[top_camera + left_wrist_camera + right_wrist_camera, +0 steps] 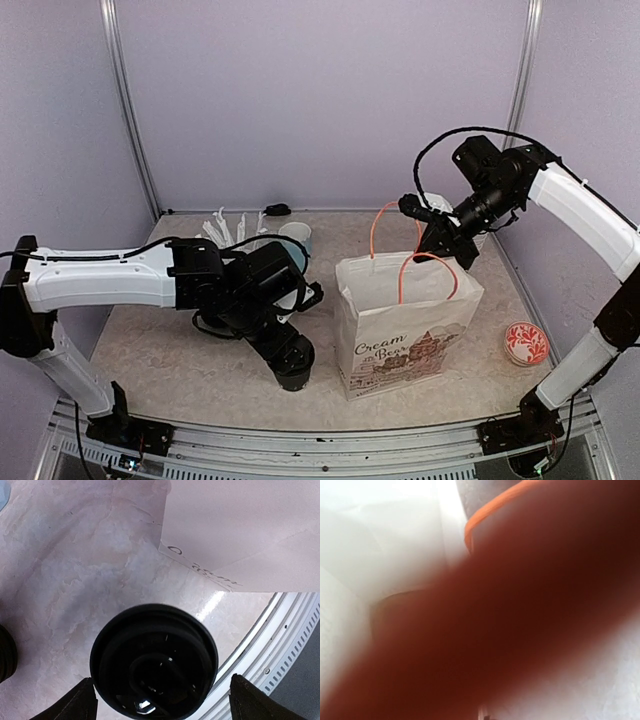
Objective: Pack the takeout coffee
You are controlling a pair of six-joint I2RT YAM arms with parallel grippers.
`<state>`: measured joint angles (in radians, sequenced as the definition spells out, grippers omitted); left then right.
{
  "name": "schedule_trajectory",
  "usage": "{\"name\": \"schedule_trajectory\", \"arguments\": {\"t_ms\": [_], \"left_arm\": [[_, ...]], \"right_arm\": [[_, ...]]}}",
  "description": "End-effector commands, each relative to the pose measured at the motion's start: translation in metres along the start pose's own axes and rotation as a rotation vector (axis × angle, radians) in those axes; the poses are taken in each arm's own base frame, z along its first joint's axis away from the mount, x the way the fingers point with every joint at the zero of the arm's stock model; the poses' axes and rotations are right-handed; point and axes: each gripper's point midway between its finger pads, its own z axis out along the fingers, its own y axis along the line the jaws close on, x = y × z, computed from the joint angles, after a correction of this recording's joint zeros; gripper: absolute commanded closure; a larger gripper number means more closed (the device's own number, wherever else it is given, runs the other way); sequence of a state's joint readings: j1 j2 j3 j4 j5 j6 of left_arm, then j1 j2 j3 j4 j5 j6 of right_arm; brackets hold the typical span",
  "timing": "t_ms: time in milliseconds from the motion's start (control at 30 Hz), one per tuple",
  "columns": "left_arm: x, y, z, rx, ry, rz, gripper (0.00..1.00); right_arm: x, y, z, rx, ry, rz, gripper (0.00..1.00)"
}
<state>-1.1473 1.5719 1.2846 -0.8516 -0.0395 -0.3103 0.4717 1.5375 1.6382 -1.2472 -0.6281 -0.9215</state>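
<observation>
Paper bag (pixel 400 335) reads "Cream"; lidded black cup (pixel 293 374) beside it.

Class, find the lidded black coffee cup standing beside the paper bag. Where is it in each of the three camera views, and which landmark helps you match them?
Top external: the lidded black cup stands low centre, just left of the paper bag.
Left wrist: the cup is bottom centre, lid facing the camera.
Right wrist: not in it.
Shared landmark: the white paper bag, in all three views.
</observation>
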Motion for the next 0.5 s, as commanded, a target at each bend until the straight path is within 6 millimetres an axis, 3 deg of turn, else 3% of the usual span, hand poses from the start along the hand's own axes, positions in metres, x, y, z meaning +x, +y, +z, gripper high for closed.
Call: {"name": "schedule_trajectory", "arguments": {"t_ms": [0, 167, 467], "left_arm": [[0.006, -0.002, -0.013, -0.008, 0.037, -0.025, 0.10], [0.010, 0.000, -0.008, -0.038, 0.107, -0.037, 0.16], [0.001, -0.005, -0.001, -0.027, 0.116, -0.023, 0.17]], "right_arm": [[-0.010, 0.004, 0.001, -0.013, -0.027, -0.011, 1.00], [-0.008, 0.005, 0.003, -0.020, -0.025, -0.012, 1.00], [-0.002, 0.008, 0.007, -0.020, -0.012, -0.012, 1.00]]}}
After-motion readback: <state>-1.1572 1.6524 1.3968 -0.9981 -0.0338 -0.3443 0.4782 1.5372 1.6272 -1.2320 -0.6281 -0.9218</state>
